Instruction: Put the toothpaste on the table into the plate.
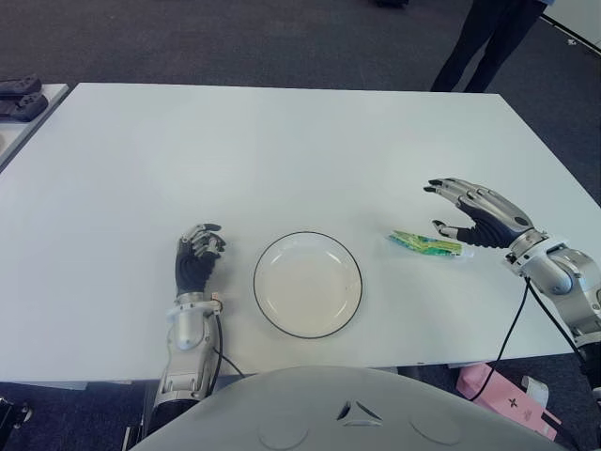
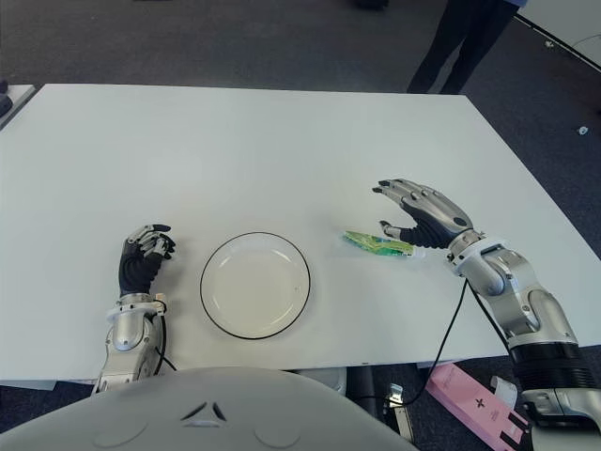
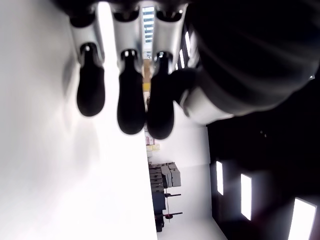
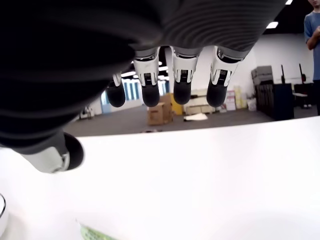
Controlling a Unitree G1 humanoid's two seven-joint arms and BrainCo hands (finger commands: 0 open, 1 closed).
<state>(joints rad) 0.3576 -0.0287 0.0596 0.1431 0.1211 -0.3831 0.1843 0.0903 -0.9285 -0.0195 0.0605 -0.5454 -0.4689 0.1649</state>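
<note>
A green toothpaste tube (image 1: 426, 244) lies flat on the white table (image 1: 282, 150), a short way right of the plate (image 1: 307, 284). The plate is white with a dark rim and holds nothing. My right hand (image 1: 467, 212) hovers just beyond the tube's right end, fingers spread and holding nothing; the thumb reaches toward the tube. In the right wrist view only a corner of the tube (image 4: 95, 233) shows beneath the extended fingers (image 4: 182, 75). My left hand (image 1: 199, 252) shows left of the plate, fingers curled with nothing in them.
A person's legs (image 1: 484, 42) stand past the table's far right edge. Dark objects (image 1: 21, 97) lie on a side table at far left. A pink box (image 2: 474, 399) sits on the floor below the table's right front corner.
</note>
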